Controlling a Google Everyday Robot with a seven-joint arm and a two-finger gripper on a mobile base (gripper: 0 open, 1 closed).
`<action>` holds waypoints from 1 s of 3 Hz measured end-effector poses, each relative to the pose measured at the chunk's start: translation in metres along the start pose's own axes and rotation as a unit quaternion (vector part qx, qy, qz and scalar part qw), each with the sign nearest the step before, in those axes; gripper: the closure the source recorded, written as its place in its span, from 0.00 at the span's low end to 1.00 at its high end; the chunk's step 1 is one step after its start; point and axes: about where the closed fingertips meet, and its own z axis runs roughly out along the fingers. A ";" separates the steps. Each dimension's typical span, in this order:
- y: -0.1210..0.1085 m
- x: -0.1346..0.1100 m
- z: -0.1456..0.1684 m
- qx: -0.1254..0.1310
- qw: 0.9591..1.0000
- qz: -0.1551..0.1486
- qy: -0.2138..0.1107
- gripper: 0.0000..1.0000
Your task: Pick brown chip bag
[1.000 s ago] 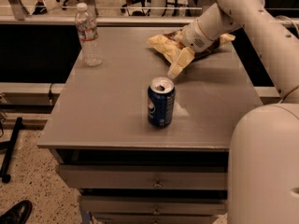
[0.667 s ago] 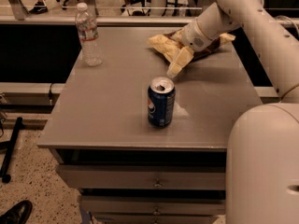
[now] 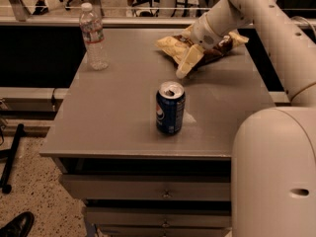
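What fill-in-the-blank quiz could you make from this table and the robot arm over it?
1. The grey table holds ____ things.
2. The blue soda can stands ____ near the front.
3. The clear water bottle has a ____ cap.
4. The gripper is at the brown chip bag, away from both the can and the ____.

Missing words: three; upright; white; bottle.
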 end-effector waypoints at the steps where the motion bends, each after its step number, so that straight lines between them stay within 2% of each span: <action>1: -0.004 0.002 -0.001 0.004 1.000 -0.009 0.005 0.31; 2: -0.008 0.001 -0.003 0.009 1.000 -0.016 0.008 0.62; 3: -0.011 -0.003 -0.007 0.013 1.000 -0.024 0.013 0.85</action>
